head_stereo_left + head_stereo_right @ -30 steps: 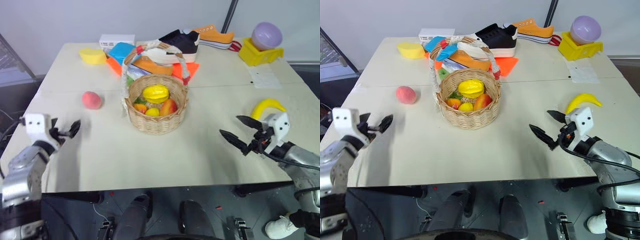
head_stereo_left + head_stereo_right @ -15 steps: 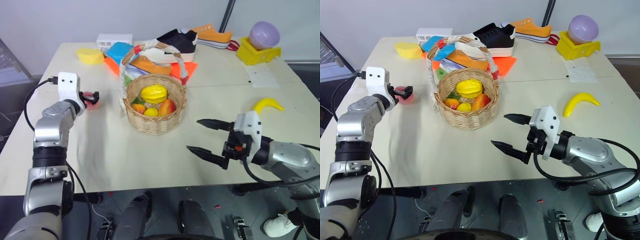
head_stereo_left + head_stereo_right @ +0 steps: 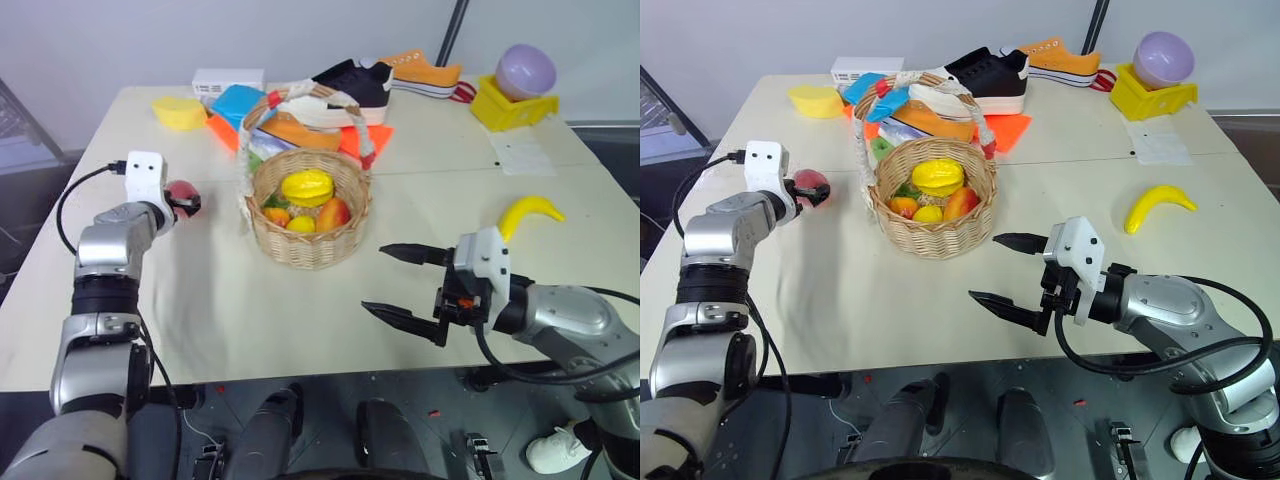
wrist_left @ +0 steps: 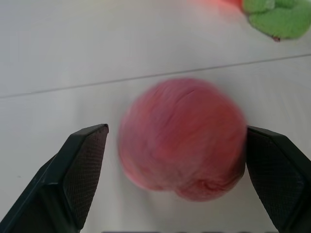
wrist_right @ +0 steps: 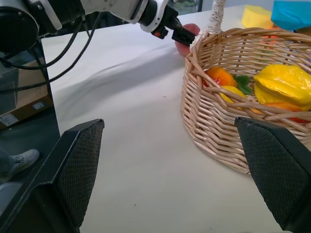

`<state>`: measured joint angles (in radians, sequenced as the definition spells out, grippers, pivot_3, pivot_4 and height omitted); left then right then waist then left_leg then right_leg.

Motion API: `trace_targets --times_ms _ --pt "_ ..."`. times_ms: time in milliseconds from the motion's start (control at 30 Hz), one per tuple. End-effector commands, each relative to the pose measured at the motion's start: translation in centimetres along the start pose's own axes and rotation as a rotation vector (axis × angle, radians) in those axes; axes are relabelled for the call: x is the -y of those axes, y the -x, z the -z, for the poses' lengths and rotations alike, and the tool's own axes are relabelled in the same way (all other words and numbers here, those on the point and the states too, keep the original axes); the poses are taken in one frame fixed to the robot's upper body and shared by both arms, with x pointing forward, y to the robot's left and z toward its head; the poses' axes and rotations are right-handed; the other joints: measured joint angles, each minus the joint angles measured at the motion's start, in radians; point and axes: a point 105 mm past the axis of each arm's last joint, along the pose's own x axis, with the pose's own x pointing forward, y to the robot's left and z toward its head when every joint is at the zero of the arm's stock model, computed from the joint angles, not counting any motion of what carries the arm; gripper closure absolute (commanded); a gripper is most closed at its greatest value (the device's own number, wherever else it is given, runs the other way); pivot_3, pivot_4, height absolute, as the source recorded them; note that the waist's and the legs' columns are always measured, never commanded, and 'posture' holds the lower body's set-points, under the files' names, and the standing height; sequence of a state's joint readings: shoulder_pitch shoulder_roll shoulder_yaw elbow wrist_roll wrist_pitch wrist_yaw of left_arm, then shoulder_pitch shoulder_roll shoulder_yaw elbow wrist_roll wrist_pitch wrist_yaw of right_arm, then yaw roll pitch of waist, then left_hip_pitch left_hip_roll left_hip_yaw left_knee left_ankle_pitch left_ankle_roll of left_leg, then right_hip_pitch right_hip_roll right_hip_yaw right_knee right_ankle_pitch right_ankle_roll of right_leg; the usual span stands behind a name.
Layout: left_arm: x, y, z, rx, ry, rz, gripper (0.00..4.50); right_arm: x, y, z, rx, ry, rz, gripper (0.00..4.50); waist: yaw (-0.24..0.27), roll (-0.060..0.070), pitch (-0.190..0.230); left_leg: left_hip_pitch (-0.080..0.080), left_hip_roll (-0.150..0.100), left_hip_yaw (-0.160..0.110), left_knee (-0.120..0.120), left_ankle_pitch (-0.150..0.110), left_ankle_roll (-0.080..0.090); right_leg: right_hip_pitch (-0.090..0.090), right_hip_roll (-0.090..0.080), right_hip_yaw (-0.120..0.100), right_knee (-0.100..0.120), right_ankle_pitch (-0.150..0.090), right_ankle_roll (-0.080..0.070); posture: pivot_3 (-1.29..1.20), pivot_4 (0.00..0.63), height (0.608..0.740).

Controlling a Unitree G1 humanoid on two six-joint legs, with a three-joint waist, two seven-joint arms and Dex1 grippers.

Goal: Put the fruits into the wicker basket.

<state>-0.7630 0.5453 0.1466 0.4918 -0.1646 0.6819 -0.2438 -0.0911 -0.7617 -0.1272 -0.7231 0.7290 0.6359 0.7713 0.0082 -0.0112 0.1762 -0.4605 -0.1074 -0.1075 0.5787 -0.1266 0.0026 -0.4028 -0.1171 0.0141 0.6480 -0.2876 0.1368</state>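
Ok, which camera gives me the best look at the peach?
The left wrist view: the peach sits large between the left gripper's fingers. Both eye views show it partly hidden behind that gripper; the right wrist view catches a sliver beside the wicker basket.

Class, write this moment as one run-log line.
left gripper: around peach, not clamped | right gripper: open, empty | banana: on table | wicker basket: holds several fruits
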Motion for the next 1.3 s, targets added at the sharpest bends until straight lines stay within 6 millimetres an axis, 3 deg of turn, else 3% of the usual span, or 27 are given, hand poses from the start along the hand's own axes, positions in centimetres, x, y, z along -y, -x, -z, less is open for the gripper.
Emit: trace_targets --times_ms 33,67,167,267,400,567,633,700,800,967,1033,1167,1300 --pt "-0.8 0.0 -0.7 0.012 -0.024 -0.035 1.28 -0.3 0.0 -1.1 0.029 0.057 -0.008 0.00 0.002 0.000 0.000 0.000 0.000 0.000 0.000 0.000 0.000 0.000 0.000 0.000 0.000 0.000 0.000 0.00 0.150 0.740" --pt "-1.0 0.0 -0.7 0.009 -0.029 -0.038 1.58 -0.3 -0.1 -1.2 0.030 0.060 -0.005 0.00 0.002 0.000 0.000 0.000 0.000 0.000 0.000 0.000 0.000 0.000 0.000 0.000 0.000 0.000 0.000 0.00 0.150 0.740" --pt "-1.5 0.2 -1.0 0.028 -0.045 -0.054 1.58 -0.2 -0.1 -1.3 0.030 0.064 -0.001 0.00 0.002 0.000 0.000 0.000 0.000 0.000 0.000 0.000 0.000 0.000 0.000 0.000 0.000 0.000 0.000 0.00 0.150 0.740" --pt "-2.1 1.2 -2.8 0.129 -0.076 -0.044 1.58 -0.3 -0.1 -1.3 0.026 0.068 -0.001 0.00 0.001 0.000 0.000 0.000 0.000 0.000 0.000 0.000 0.000 0.000 0.000 0.000 0.000 0.000 0.000 0.00 0.150 0.740" --pt "-1.7 5.6 -5.5 0.289 -0.093 0.166 1.58 0.4 0.4 -1.4 0.015 0.082 0.025 0.00 -0.004 0.000 0.000 -0.001 0.000 0.000 0.000 0.000 0.000 -0.002 0.000 0.001 0.000 0.000 0.000 0.00 0.150 0.740" --pt "4.9 13.4 -5.8 0.346 -0.244 0.714 1.58 2.1 1.4 -1.4 0.001 0.086 0.072 0.00 -0.002 0.001 0.000 0.000 0.000 0.000 -0.001 0.000 0.000 -0.003 -0.001 0.002 -0.002 -0.002 -0.004 0.00 0.150 0.740" --pt "6.5 14.6 -6.0 0.340 -0.235 0.800 1.58 2.5 1.6 -1.3 -0.007 0.088 0.078 0.00 0.007 0.001 0.000 0.000 0.000 0.000 -0.001 0.000 0.000 -0.002 -0.001 0.001 -0.003 -0.002 -0.005 0.00 0.150 0.740" --pt "9.6 15.5 -6.4 0.354 -0.274 0.909 1.58 3.1 1.9 -1.2 -0.008 0.085 0.096 0.00 0.008 0.001 0.000 0.000 0.000 0.000 -0.001 0.000 0.000 -0.001 -0.002 0.001 -0.003 -0.002 -0.005 0.00 0.150 0.740" --pt "13.2 15.0 -7.1 0.369 -0.330 0.950 1.58 3.6 2.0 -1.1 -0.008 0.087 0.108 0.00 0.006 0.000 0.000 0.000 0.000 0.000 0.000 0.000 0.000 0.001 -0.002 0.000 -0.003 -0.001 -0.006 0.00 0.150 0.740" --pt "16.9 12.2 -7.6 0.355 -0.384 0.910 1.58 4.3 2.4 -1.0 -0.010 0.096 0.154 0.00 0.000 0.000 0.000 0.000 0.000 0.000 0.001 0.001 0.001 0.003 -0.001 0.000 -0.002 -0.001 -0.005 0.00 0.150 0.740" --pt "17.4 11.0 -7.6 0.333 -0.369 0.890 1.58 4.6 2.7 -0.9 -0.013 0.093 0.186 0.00 -0.001 0.000 0.000 0.000 0.001 0.001 0.000 0.002 0.002 0.002 -0.001 0.000 -0.001 0.000 -0.003 0.00 0.150 0.740" --pt "17.3 9.8 -8.4 0.369 -0.352 0.847 0.03 8.4 5.4 1.6 -0.127 0.102 0.461 0.00 0.003 0.000 0.000 0.000 0.000 0.000 0.000 0.002 0.002 0.001 0.000 -0.001 -0.001 0.000 -0.002 0.00 0.150 0.740" --pt "16.3 10.2 -8.6 0.464 -0.348 0.864 0.03 12.9 8.5 3.6 -0.164 0.052 0.781 0.00 0.003 0.000 0.000 0.000 0.000 0.001 0.001 0.002 0.002 0.002 -0.001 0.000 -0.001 0.000 -0.003 0.00 0.150 0.740"
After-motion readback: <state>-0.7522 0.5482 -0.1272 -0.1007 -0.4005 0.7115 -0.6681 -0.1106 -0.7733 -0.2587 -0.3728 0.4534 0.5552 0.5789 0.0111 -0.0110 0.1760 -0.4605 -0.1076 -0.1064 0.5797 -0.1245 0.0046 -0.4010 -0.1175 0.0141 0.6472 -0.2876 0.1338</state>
